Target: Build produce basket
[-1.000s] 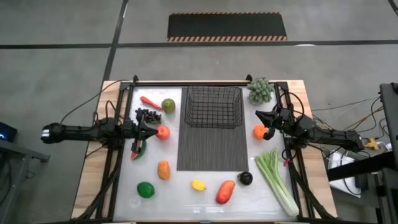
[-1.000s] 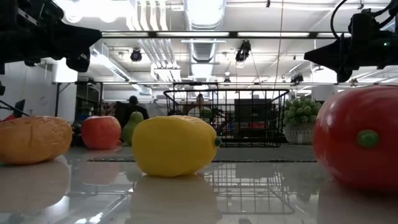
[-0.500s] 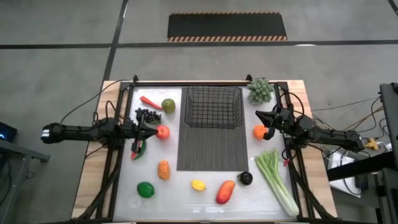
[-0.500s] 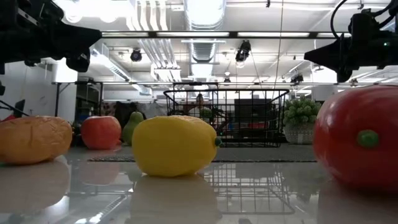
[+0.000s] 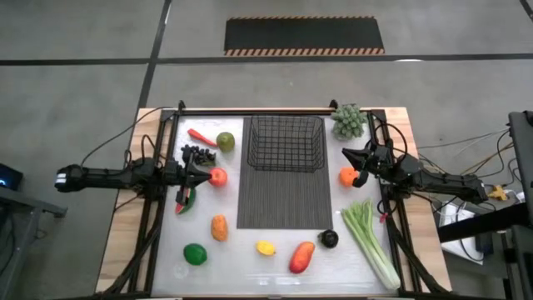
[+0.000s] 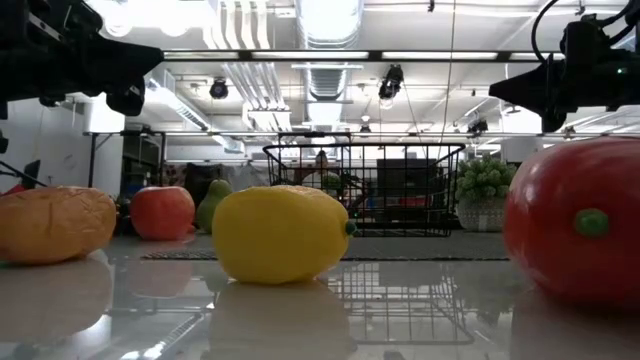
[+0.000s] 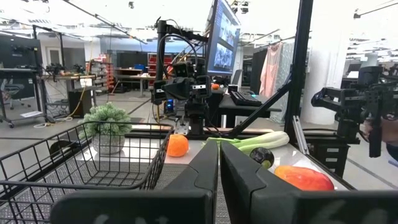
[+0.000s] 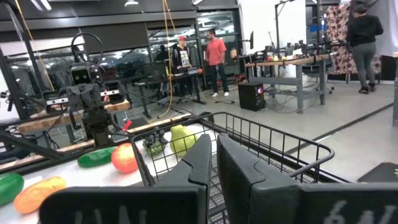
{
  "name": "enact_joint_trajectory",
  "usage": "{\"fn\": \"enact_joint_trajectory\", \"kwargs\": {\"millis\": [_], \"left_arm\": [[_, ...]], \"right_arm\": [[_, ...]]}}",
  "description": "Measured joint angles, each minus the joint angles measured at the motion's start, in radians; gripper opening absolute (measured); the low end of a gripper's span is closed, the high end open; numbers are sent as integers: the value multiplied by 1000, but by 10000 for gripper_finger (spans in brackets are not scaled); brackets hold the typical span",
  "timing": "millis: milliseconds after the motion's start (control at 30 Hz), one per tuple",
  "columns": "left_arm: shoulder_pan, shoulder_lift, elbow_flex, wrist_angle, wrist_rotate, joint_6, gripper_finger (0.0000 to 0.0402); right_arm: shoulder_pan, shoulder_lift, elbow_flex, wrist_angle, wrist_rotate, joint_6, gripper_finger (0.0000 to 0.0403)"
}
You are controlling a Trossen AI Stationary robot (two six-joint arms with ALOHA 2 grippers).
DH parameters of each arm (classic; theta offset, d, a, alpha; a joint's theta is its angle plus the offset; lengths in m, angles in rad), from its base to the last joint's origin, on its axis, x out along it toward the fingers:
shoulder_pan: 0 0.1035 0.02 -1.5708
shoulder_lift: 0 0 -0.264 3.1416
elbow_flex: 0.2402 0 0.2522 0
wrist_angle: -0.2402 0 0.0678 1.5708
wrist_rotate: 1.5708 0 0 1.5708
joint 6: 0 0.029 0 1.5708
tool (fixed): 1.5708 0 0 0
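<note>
Nothing in the wire-mesh basket (image 5: pixel 286 142) yet: standing empty at the far end of the ribbed mat (image 5: pixel 283 198), mid-table. Produce scattered on both sides. On the left: red chili (image 5: pixel 201 136), green pear (image 5: pixel 225 142), dark grapes (image 5: pixel 197 155), tomato (image 5: pixel 218 177), watermelon slice (image 5: pixel 183 199), an orange-coloured fruit (image 5: pixel 219 227), lime (image 5: pixel 195 254). Along the near edge: lemon (image 5: pixel 266 247), mango (image 5: pixel 301 257), a small dark fruit (image 5: pixel 330 238). On the right: an orange (image 5: pixel 347 176), celery stalk (image 5: pixel 371 243), and a bushy green plant (image 5: pixel 348 122) at the far corner.

Left gripper (image 5: pixel 202 174) raised above the table, just beside the tomato and near the grapes, fingers pressed together with only a thin slit between them in the left wrist view, grasping nothing. Right gripper (image 5: pixel 352 160) likewise raised, beside the orange, fingers closed empty in the right wrist view, pointing toward the basket.

Likely risks from here:
- Descending with fingers closed would push the round tomato or orange away instead of gripping; probably rolling freely on the glossy surface, possibly into neighbours or off the edge.
- Grapes, tomato and watermelon slice sitting close together near the left gripper; opened fingers may snag the wrong piece.
- Both arms converging on the one basket could collide over the mat.
- A light mesh basket may slide or tip if a finger catches its rim.
- Long celery may overhang and topple out.
</note>
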Motion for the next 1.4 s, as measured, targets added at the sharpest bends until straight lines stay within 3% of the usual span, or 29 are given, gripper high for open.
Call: {"fn": "enact_joint_trajectory", "kwargs": {"millis": [133, 233, 467, 567, 700, 833, 1100, 1233, 1400], "left_arm": [[0, 2, 0, 106, 1, -2, 0], [-1, 2, 0, 208, 8, -95, 0], [-1, -1, 0, 337, 4, -157, 0], [-1, 0, 2, 349, -50, -149, 0], [-1, 7, 15, 344, -184, -158, 0], [-1, 47, 44, 347, -240, -159, 0], [-1, 229, 119, 340, -263, -266, 0], [-2, 311, 186, 204, -243, -405, 0], [-2, 411, 344, -219, -227, -555, 0]], "right_arm": [[0, 0, 0, -6, -34, 237, 18], [0, 0, 0, 2, -14, 389, 18], [0, 11, 0, 4, 51, 398, 18], [-1, 19, 0, 7, 55, 396, 18], [-1, 21, 0, 39, 103, 347, 18], [-1, 47, 1, 167, 100, 213, 18], [0, 201, 5, 524, -52, -74, 18], [0, 283, 46, 559, -79, -140, 18], [0, 361, 101, 557, -80, -227, 18]]}}
